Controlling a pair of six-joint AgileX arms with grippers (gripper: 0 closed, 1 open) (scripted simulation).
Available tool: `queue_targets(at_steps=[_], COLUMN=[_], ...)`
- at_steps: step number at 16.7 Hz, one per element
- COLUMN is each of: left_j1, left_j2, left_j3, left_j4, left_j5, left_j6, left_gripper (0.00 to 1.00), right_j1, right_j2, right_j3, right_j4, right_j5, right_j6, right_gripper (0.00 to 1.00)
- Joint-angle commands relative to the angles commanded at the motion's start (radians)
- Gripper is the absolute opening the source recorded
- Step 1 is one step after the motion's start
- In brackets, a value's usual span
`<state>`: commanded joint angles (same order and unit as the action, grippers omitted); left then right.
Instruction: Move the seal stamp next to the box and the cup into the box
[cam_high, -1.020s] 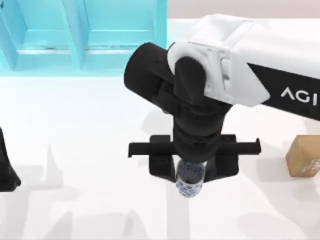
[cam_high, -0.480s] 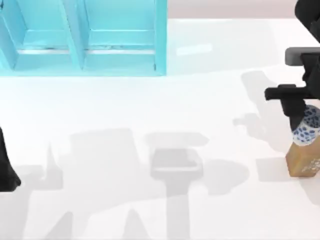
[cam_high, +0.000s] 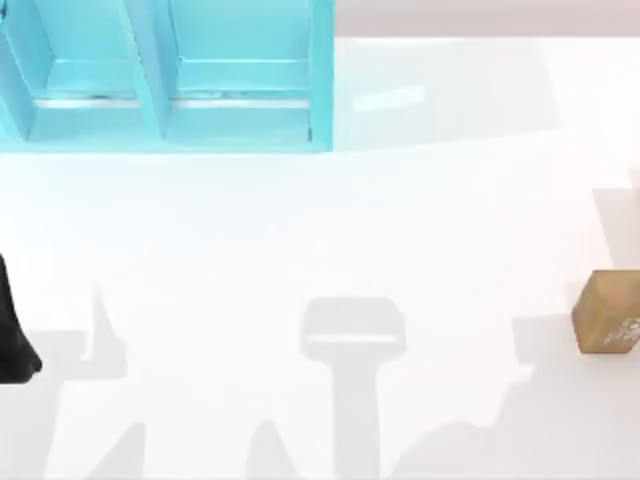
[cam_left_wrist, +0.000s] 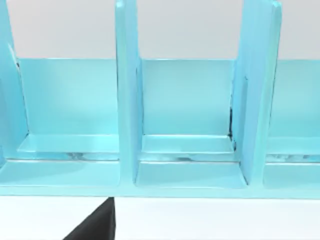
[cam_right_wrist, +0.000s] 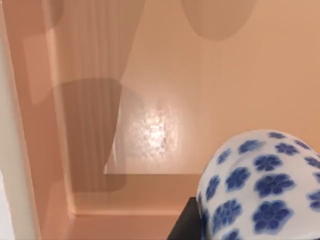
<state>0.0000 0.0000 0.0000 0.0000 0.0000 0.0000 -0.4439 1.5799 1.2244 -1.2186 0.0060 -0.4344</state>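
The white cup (cam_right_wrist: 260, 185) with blue flowers sits close in the right wrist view, a black finger (cam_right_wrist: 182, 222) against its side, and my right gripper (cam_right_wrist: 235, 225) is shut on it. Beyond the cup lies the peach-coloured inside of the box (cam_right_wrist: 150, 100), its floor and side walls showing. The tan seal stamp (cam_high: 605, 312) stands on the white table at the top view's right edge, with pale characters on one face. My left arm (cam_high: 12, 340) stays parked at the left edge.
A light-blue rack (cam_high: 170, 75) with upright dividers stands at the table's back left; the left wrist view faces its compartments (cam_left_wrist: 185, 120), with a black piece of my left gripper (cam_left_wrist: 95, 227) at that picture's edge. Arm shadows fall across the white table (cam_high: 350, 220).
My right arm carried the cup from the table's middle to the right, passed over the seal stamp, and left the top view. The stamp and left arm have not moved.
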Motion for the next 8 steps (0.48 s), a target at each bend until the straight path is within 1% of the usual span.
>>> queue_targets(at_steps=[2,4,8], left_j1=[0.000,0.000,0.000], left_j2=[0.000,0.000,0.000], left_j3=[0.000,0.000,0.000], left_j4=[0.000,0.000,0.000], left_j5=[0.000,0.000,0.000], left_j6=[0.000,0.000,0.000], left_gripper=[1.00,1.00,1.00], right_j1=[-0.092,-0.142,-0.151], right_j2=[-0.037,-0.059,-0.063], right_j3=[-0.047,-0.075,-0.080], right_j4=[0.016,0.025,0.027], right_j5=[0.000,-0.002,-0.002], right_j6=[-0.092,-0.142,-0.151], right_gripper=[0.00,0.00,0.00])
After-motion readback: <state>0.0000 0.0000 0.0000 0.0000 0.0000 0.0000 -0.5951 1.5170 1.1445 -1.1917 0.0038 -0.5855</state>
